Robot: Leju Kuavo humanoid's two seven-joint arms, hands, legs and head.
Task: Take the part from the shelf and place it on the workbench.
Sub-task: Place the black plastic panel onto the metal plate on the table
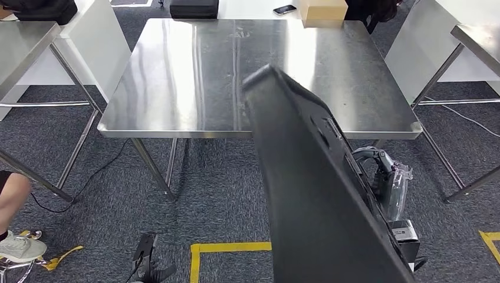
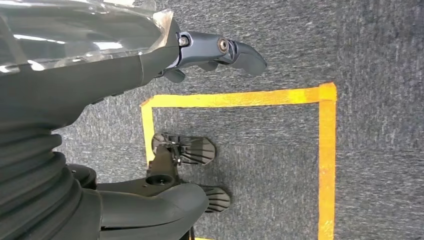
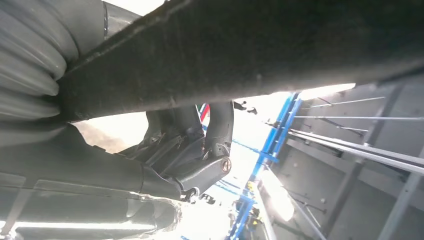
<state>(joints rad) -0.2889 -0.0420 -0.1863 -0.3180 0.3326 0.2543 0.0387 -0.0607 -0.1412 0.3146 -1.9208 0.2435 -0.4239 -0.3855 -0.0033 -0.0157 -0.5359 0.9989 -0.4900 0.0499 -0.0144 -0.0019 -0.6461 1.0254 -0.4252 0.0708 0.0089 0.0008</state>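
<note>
The part (image 1: 312,194) is a large flat black panel, tilted, its upper corner reaching over the near edge of the steel workbench (image 1: 177,76). My right hand (image 1: 377,168) grips the panel's right edge, below the level of the bench top. In the right wrist view the panel (image 3: 250,50) runs across as a dark bar, and the fingers (image 3: 220,125) of my right hand (image 3: 190,150) wrap around it. My left hand (image 2: 200,50) hangs over the carpet with its thumb stretched out and holds nothing.
More steel tables stand at the left (image 1: 17,41) and right (image 1: 477,41). On the white table behind the bench lie a cardboard box (image 1: 321,10), a phone (image 1: 285,9) and a black case (image 1: 193,8). A person's shoe (image 1: 17,246) is at the lower left. Yellow tape (image 1: 230,247) marks the carpet.
</note>
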